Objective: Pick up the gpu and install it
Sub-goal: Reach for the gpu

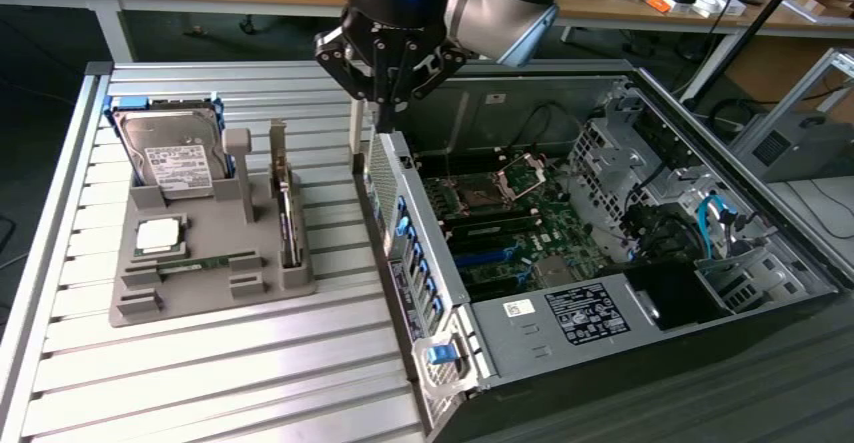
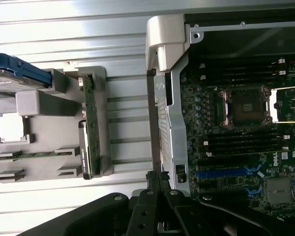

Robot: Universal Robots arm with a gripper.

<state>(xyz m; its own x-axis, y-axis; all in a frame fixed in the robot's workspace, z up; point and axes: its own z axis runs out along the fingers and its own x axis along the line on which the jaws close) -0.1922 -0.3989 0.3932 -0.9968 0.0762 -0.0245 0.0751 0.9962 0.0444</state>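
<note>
Pickup not yet begun, installing all left: gpu (image 1: 283, 213) standing on edge, untouched, in the grey tray (image 1: 147, 308) on the desk (image 1: 200, 383) at the exterior view's centre left, hand (image 1: 387, 113) clenched on nothing at upper middle, just above the side wall of the open computer case (image 1: 400, 223).

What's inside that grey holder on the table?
The holder carries a hard drive, a square chip, a memory stick and the gpu, on edge. Slots hide the drive's and gpu's lower edges.
</note>
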